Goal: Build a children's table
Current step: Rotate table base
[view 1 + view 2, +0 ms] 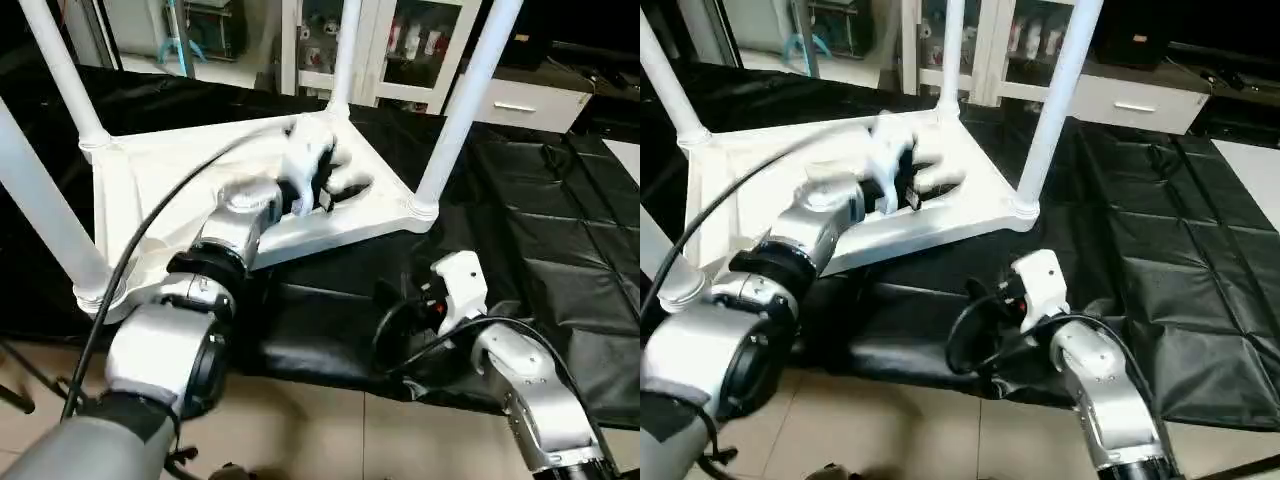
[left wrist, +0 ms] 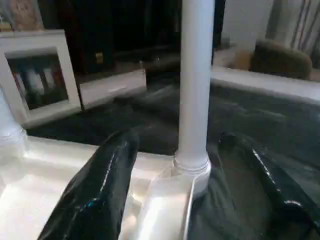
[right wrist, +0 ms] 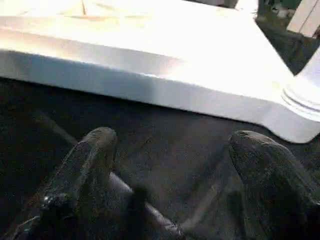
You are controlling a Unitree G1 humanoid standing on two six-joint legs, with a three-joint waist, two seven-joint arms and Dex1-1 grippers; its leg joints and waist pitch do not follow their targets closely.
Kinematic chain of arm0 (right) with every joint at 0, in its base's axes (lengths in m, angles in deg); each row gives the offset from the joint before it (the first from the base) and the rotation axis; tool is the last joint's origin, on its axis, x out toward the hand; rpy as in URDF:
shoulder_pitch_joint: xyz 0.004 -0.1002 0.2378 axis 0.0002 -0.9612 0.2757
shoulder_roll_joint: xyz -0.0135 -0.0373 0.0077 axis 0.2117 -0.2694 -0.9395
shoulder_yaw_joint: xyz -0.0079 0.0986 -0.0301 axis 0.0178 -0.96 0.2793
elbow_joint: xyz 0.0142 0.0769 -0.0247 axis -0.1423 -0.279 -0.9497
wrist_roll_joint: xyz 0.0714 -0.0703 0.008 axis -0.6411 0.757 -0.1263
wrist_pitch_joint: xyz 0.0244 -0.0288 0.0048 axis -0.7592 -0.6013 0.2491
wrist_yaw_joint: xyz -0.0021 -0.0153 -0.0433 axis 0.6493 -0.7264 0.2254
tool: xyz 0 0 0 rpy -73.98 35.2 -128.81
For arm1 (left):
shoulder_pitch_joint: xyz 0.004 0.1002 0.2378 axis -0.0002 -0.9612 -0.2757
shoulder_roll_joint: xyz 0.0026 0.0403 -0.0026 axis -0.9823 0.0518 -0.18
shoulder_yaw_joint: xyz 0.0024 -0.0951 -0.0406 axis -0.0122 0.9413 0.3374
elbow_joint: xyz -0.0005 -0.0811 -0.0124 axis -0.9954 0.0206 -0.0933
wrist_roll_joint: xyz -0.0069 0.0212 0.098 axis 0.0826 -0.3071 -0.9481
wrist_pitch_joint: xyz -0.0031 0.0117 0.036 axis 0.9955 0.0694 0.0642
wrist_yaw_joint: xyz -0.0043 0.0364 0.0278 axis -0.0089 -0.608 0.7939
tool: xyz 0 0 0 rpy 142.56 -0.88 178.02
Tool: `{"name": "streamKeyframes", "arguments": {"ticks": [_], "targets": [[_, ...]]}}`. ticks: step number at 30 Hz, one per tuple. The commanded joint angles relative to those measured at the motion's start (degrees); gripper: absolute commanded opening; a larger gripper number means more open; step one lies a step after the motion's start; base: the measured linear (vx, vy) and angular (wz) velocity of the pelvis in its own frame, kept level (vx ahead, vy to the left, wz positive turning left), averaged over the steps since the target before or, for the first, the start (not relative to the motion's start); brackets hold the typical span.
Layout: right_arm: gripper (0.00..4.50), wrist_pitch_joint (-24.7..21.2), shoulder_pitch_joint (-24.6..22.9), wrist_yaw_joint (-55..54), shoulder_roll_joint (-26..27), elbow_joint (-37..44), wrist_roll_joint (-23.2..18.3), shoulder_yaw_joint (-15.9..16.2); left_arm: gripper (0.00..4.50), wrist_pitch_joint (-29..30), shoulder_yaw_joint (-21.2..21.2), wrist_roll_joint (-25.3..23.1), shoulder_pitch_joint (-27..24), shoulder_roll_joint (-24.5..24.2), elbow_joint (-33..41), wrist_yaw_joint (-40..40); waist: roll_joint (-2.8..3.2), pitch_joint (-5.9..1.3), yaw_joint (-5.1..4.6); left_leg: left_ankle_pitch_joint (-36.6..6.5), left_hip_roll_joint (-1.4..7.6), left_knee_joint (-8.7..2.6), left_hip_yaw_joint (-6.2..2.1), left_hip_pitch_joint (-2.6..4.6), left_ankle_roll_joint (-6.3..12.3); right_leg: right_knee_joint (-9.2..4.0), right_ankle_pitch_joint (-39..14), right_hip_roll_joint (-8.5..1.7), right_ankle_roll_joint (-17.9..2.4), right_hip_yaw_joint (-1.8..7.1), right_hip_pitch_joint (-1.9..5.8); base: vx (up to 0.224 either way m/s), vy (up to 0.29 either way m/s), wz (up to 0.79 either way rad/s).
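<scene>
All four legs [image 1: 465, 100] appear seated in the upturned tabletop [image 1: 180, 165] on the black-covered counter [image 1: 560, 230]; both the left gripper [image 1: 325, 185] and right gripper [image 3: 170, 165] have fingers apart, holding nothing, so flipping likely remains.

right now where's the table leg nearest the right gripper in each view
Left eye view: the leg rises from the tabletop's right near corner, right of centre.
Right eye view: same leg, centre-right, above the right gripper.
Left wrist view: centre, upright between the left gripper's fingers.
Right wrist view: its base at the right edge.
Shared landmark: the ringed corner socket.
</scene>
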Motion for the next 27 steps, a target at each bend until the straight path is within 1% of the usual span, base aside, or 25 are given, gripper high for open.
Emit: {"name": "streamKeyframes", "arguments": {"ticks": [1,2,3,4,6,7,8,9,10,11,12,13,14,15,16,17,18,19,20,21,22,23,25,26,27], "targets": [[3.9,0.83,-1.22,-0.87,0.69,2.22,-1.28,-1.44,2.93,2.18,0.46,3.4,-9.49,0.97,11.91,3.14,0.45,-3.95,-0.14,-11.78,1.85,-4.41,-0.71,1.23,3.66,-2.74,-2.93,-1.59,-15.19,1.18,3.0,0.0,0.0,0.0],[3.9,0.84,-1.24,-0.89,0.73,2.27,-1.32,-1.47,2.93,2.34,0.48,3.61,-10.0,0.98,12.6,3.36,0.31,-3.85,-0.22,-11.97,1.97,-4.55,-0.74,0.86,3.93,-2.74,-3.12,-1.68,-15.47,1.23,3.25,0.0,0.0,0.0],[3.9,0.9,-1.4,-0.97,0.93,2.62,-1.6,-1.65,2.93,3.37,0.62,4.97,-13.16,0.96,16.86,4.76,0.51,-4.02,-0.22,-12.14,1.83,-4.4,-0.58,1.08,3.9,-2.81,-3.62,-1.52,-15.17,1.22,2.96,0.0,0.0,0.0],[3.9,0.94,-1.54,-0.82,1.0,2.91,-1.85,-1.73,2.93,5.09,0.53,6.77,-16.11,0.38,21.02,6.69,0.71,-4.12,-0.37,-12.46,2.03,-4.55,-0.78,1.1,3.62,-2.68,-4.3,-1.59,-15.05,1.24,3.06,0.0,0.0,0.0],[3.9,1.03,-1.78,-0.36,1.04,3.23,-2.16,-1.67,2.93,8.65,0.07,10.06,-20.41,-1.18,27.49,10.16,0.95,-3.85,-0.61,-15.59,2.07,-4.96,-0.74,1.19,2.39,-3.21,-8.4,-1.33,-14.07,1.24,2.6,0.0,0.0,0.0],[3.9,1.03,-1.78,-0.36,1.04,3.23,-2.16,-1.67,2.93,8.65,0.07,10.06,-20.41,-1.18,27.49,10.16,1.15,-3.71,-0.67,-17.75,2.14,-5.13,-0.76,1.47,1.26,-3.44,-10.6,-1.28,-13.47,1.3,2.24,0.0,0.0,0.0],[3.9,1.45,-2.33,0.8,1.14,3.77,-2.7,-1.32,2.93,17.23,-0.75,16.86,-27.18,-5.97,38.51,16.57,1.53,-3.81,-0.52,-19.39,2.52,-5.4,-1.14,1.7,-0.45,-3.02,-12.02,-1.7,-13.11,1.27,2.51,0.0,0.0,0.0],[3.9,1.45,-2.33,0.8,1.14,3.77,-2.7,-1.32,2.93,17.23,-0.75,16.86,-27.18,-5.97,38.51,16.57,1.39,-3.34,-0.95,-20.0,2.37,-5.78,-0.99,1.05,-0.38,-3.37,-13.03,-1.42,-12.57,1.41,2.31,0.0,0.0,0.0],[3.9,1.68,-2.61,1.37,1.16,4.1,-2.99,-1.12,2.93,21.07,-1.01,20.18,-30.35,-9.04,43.39,19.47,1.61,-3.5,-1.23,-21.37,2.14,-5.62,-0.97,1.56,-1.19,-3.37,-14.37,-1.03,-11.72,1.28,1.98,0.0,0.0,0.0],[3.9,1.75,-2.67,1.49,1.16,4.18,-3.04,-1.07,2.93,21.94,-1.01,20.87,-31.04,-9.77,44.36,20.11,2.08,-3.41,-1.54,-21.58,2.11,-5.68,-0.93,1.64,-1.68,-3.44,-13.79,-0.83,-11.48,1.39,1.73,0.0,0.0,0.0],[3.9,1.84,-2.79,1.58,1.16,4.35,-3.12,-1.02,2.93,23.73,-0.79,21.77,-32.65,-10.74,46.92,20.48,2.04,-3.2,-1.74,-22.2,2.02,-5.78,-0.81,1.63,-1.81,-3.67,-14.43,-0.6,-11.21,1.38,1.54,0.0,0.0,0.0],[3.9,1.86,-2.84,1.63,1.16,4.42,-3.17,-1.0,2.93,23.97,-0.57,21.95,-33.44,-11.5,47.62,21.11,2.06,-3.2,-1.74,-22.91,2.04,-5.78,-0.83,1.8,-2.34,-3.72,-15.07,-0.68,-10.79,1.41,1.5,0.0,0.0,0.0],[3.9,1.88,-2.93,1.7,1.16,4.53,-3.25,-0.97,2.93,24.36,-0.23,22.24,-34.73,-12.74,48.75,22.14,2.39,-3.19,-1.72,-23.1,2.01,-5.83,-0.9,1.86,-2.76,-3.81,-15.37,-0.72,-10.33,1.45,1.46,0.0,0.0,0.0],[3.9,1.91,-3.04,1.76,1.14,4.65,-3.3,-0.95,2.93,24.95,0.45,22.56,-36.2,-14.43,49.58,23.61,2.29,-3.17,-1.83,-22.77,1.92,-5.85,-0.93,1.6,-2.79,-3.78,-15.31,-0.64,-10.06,1.46,1.58,0.0,0.0,0.0],[3.9,1.96,-3.33,1.85,1.1,4.9,-3.38,-0.92,2.93,26.28,2.25,23.27,-39.06,-17.96,50.94,26.11,2.89,-3.23,-1.76,-22.44,1.81,-5.92,-1.02,1.63,-2.97,-3.67,-15.2,-0.67,-9.59,1.52,1.63,0.0,0.0,0.0],[3.9,2.02,-3.52,1.91,1.06,5.05,-3.42,-0.95,2.93,27.28,3.7,23.89,-40.2,-19.75,50.85,27.0,2.6,-3.26,-2.25,-21.49,1.63,-6.0,-1.09,1.12,-2.83,-3.42,-14.64,-0.58,-9.12,1.5,1.95,0.0,0.0,0.0],[3.9,2.06,-3.74,1.95,0.99,5.25,-3.49,-1.01,2.93,29.13,4.74,25.03,-41.43,-21.7,51.49,27.26,2.63,-3.22,-2.49,-21.28,1.5,-6.06,-1.07,0.97,-2.68,-3.51,-14.83,-0.47,-8.84,1.46,2.0,0.0,0.0,0.0],[3.9,2.08,-4.0,1.99,0.88,5.47,-3.57,-1.12,2.93,30.47,5.62,25.85,-42.83,-23.99,52.01,27.83,2.86,-3.35,-2.66,-21.43,1.5,-5.9,-1.01,1.44,-2.77,-3.52,-14.53,-0.41,-9.12,1.48,1.7,0.0,0.0,0.0],[3.9,2.13,-4.3,2.07,0.78,5.68,-3.66,-1.23,2.93,31.76,6.37,26.72,-44.47,-26.48,52.85,28.23,3.15,-3.38,-2.94,-21.13,1.51,-5.88,-1.09,1.37,-2.74,-3.32,-13.61,-0.43,-9.64,1.5,1.76,0.0,0.0,0.0],[3.9,2.15,-4.38,2.09,0.74,5.71,-3.68,-1.27,2.93,32.0,6.84,26.85,-44.77,-27.06,52.67,28.37,3.14,-3.32,-3.09,-21.22,1.52,-5.96,-1.09,1.27,-2.7,-3.29,-13.62,-0.36,-9.83,1.47,1.79,0.0,0.0,0.0],[3.9,2.23,-4.68,2.18,0.62,5.83,-3.75,-1.39,2.93,33.01,8.57,27.42,-45.86,-29.1,52.14,28.76,3.17,-3.31,-3.1,-21.54,1.57,-5.85,-0.95,1.69,-2.62,-3.41,-13.7,-0.31,-10.21,1.51,1.51,0.0,0.0,0.0],[3.9,2.23,-4.68,2.18,0.62,5.83,-3.75,-1.39,2.93,33.01,8.57,27.42,-45.86,-29.1,52.14,28.76,3.29,-3.21,-3.14,-21.51,1.57,-5.9,-0.94,1.66,-2.5,-3.4,-13.63,-0.27,-10.55,1.55,1.49,0.0,0.0,0.0],[3.9,2.35,-4.94,2.31,0.49,5.81,-3.81,-1.63,2.93,33.69,13.93,28.49,-48.07,-32.89,50.49,29.14,3.39,-3.15,-3.01,-22.53,1.6,-5.83,-0.8,1.98,-2.66,-3.56,-14.61,-0.31,-10.61,1.63,1.23,0.0,0.0,0.0],[3.9,2.35,-4.94,2.31,0.49,5.81,-3.81,-1.63,2.93,33.69,13.93,28.49,-48.07,-32.89,50.49,29.14,3.29,-3.18,-2.98,-22.43,1.54,-5.81,-0.89,1.8,-2.75,-3.39,-14.67,-0.37,-10.57,1.61,1.39,0.0,0.0,0.0],[3.9,2.36,-5.04,2.31,0.47,5.86,-3.81,-1.62,2.93,34.5,15.84,29.67,-49.42,-34.54,50.68,29.64,3.14,-3.16,-3.08,-22.25,1.51,-5.95,-0.93,1.59,-2.66,-3.41,-15.24,-0.34,-10.09,1.59,1.57,0.0,0.0,0.0]]}}
